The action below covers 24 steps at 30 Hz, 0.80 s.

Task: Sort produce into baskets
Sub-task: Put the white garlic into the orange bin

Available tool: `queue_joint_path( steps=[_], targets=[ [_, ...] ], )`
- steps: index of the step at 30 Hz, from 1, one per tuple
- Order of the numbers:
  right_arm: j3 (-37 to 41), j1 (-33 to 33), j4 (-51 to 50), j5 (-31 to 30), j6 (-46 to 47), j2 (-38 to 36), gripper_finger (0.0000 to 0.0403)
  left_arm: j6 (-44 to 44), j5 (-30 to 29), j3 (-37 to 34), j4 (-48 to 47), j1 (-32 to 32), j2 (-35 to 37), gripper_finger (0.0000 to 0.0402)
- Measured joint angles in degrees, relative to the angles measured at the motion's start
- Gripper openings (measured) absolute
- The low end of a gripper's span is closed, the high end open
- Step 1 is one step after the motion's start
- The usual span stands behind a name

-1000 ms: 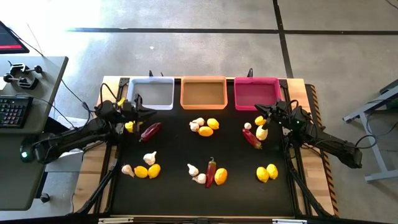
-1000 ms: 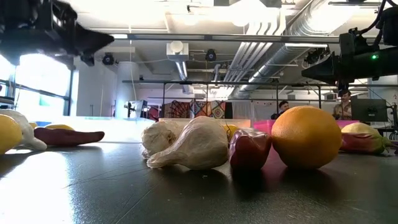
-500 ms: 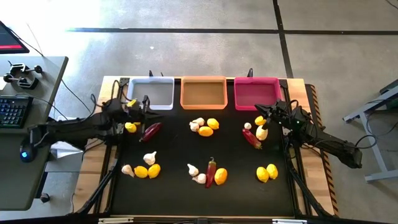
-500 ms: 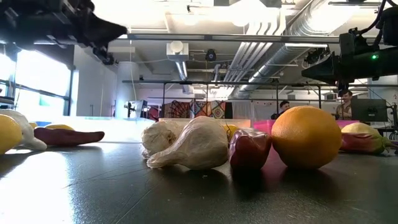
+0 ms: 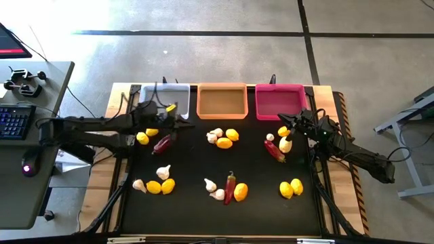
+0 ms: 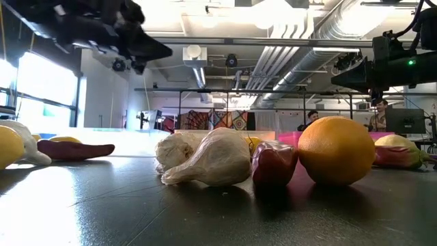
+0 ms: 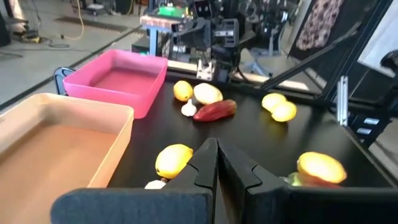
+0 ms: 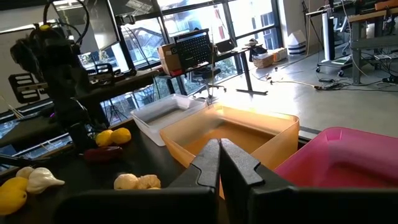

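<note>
Flanking chili (image 5: 163, 143): lemons (image 5: 146, 135), seemingly untouched.

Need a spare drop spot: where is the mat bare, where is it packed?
Bare: the mat between the left and middle produce clusters, the strip between middle and right clusters, and the front edge. All three baskets look empty, e.g. orange basket. Crowded: around the left gripper and right gripper.

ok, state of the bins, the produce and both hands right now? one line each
White shallow plastic bin: empty.
Orange shallow plastic bin: empty.
Magenta pink shallow plastic bin: empty.
Yellow lemons, white garlic bulbs, dark red chili peppers: all loose on the black table mat, unsorted.
Left hand: shut, holding nothing, above the mat near the white bin.
Right hand: shut, holding nothing, in front of the pink bin.
</note>
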<state>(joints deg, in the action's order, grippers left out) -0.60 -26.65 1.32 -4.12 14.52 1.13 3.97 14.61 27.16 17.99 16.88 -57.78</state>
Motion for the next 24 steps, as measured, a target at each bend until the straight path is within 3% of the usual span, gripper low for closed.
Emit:
queue_joint_path(
  steps=[17, 24],
  targets=[
    [0.0, 0.0, 0.0, 0.0, 0.0, 0.0, 0.0, -5.3, 0.2, 24.9, -18.1, -5.3, -21.3, 0.0],
    [0.0, 0.0, 0.0, 0.0, 0.0, 0.0, 0.0, -5.4, 0.1, 28.5, -22.3, -7.3, -25.9, 0.0]
  ],
)
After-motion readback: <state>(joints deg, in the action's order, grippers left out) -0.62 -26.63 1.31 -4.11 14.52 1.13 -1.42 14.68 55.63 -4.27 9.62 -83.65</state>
